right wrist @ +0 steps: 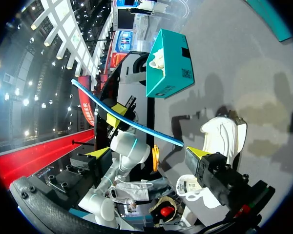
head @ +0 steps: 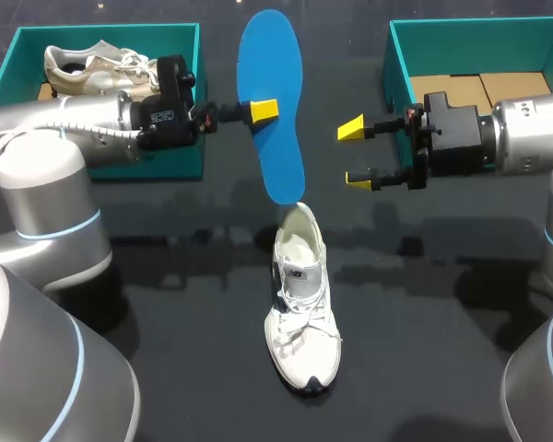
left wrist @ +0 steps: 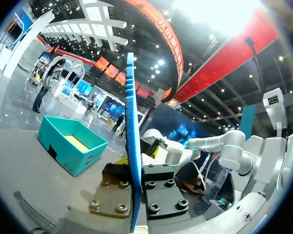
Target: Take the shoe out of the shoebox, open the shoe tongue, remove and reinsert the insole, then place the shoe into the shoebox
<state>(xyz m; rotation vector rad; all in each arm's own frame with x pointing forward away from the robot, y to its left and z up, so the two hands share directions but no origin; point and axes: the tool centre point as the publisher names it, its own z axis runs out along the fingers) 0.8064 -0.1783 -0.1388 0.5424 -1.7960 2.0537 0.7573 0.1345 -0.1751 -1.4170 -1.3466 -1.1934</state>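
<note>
Blue insole (head: pixel 272 64) clamped in left pincer (head: pixel 263 111), right pincer (head: pixel 355 155) apart, white shoe (head: pixel 301 299) upright nearby

Glossy black table (head: pixel 166 304) fills frame. Upper left: teal box (head: pixel 111 34) on table, holding pale beige sneaker (head: pixel 92 64), laces toward right. Upper right: brown cardboard panels (head: pixel 484 89), lying flat.
</note>
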